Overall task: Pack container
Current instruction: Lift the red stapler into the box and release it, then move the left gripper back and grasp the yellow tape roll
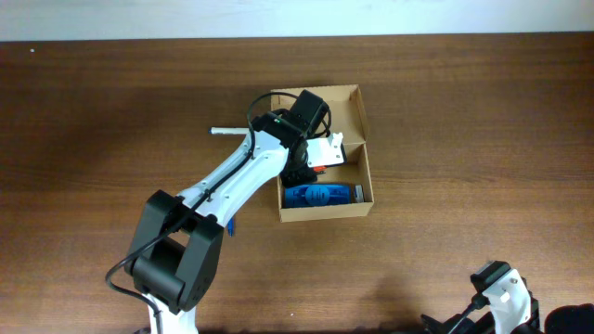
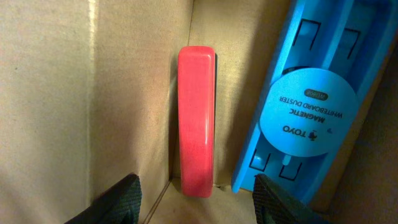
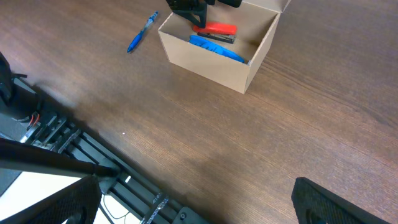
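The container [image 1: 365,148] is an open tan cardboard box in the middle of the table; it also shows in the right wrist view [image 3: 205,63]. Inside lie a blue whiteboard duster [image 1: 320,195] and a red stapler-like thing [image 2: 196,118]. In the left wrist view the duster [image 2: 311,106] lies right of the red thing, and the box wall [image 2: 43,99] is at the left. My left gripper [image 2: 196,202] is open and empty inside the box, just above the red thing. My right gripper [image 3: 199,205] is open and empty, raised at the table's front edge, far from the box.
A blue pen [image 3: 141,32] lies on the table left of the box, partly hidden under my left arm in the overhead view [image 1: 230,225]. A grey pen-like thing [image 1: 225,132] lies behind the arm. The table's front edge and frame [image 3: 74,149] are below my right gripper.
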Action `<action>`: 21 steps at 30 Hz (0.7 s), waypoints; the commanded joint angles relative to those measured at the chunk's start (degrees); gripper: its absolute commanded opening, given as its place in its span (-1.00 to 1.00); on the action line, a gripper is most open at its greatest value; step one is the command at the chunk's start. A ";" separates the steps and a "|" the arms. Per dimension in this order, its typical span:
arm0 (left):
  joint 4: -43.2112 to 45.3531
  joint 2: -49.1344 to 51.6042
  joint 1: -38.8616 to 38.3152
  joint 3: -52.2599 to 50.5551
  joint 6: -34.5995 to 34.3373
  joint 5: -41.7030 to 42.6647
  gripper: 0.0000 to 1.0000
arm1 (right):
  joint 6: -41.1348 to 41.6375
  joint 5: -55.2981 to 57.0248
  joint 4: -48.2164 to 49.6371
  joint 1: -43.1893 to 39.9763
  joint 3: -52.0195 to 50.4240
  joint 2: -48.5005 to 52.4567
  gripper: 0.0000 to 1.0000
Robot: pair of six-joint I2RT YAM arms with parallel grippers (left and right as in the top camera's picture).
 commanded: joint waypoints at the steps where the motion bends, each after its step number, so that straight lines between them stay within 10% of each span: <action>1: 0.15 0.13 -0.04 -0.17 0.48 0.81 0.14 | 0.66 0.46 0.15 0.31 -0.04 0.44 0.98; 10: -0.31 -12.59 -2.38 1.05 -6.08 0.83 0.15 | 0.66 0.46 0.15 0.31 -0.04 0.44 0.99; 21: -7.10 -17.77 9.77 1.05 -30.64 0.87 0.11 | 0.66 0.46 0.15 0.31 -0.04 0.44 0.98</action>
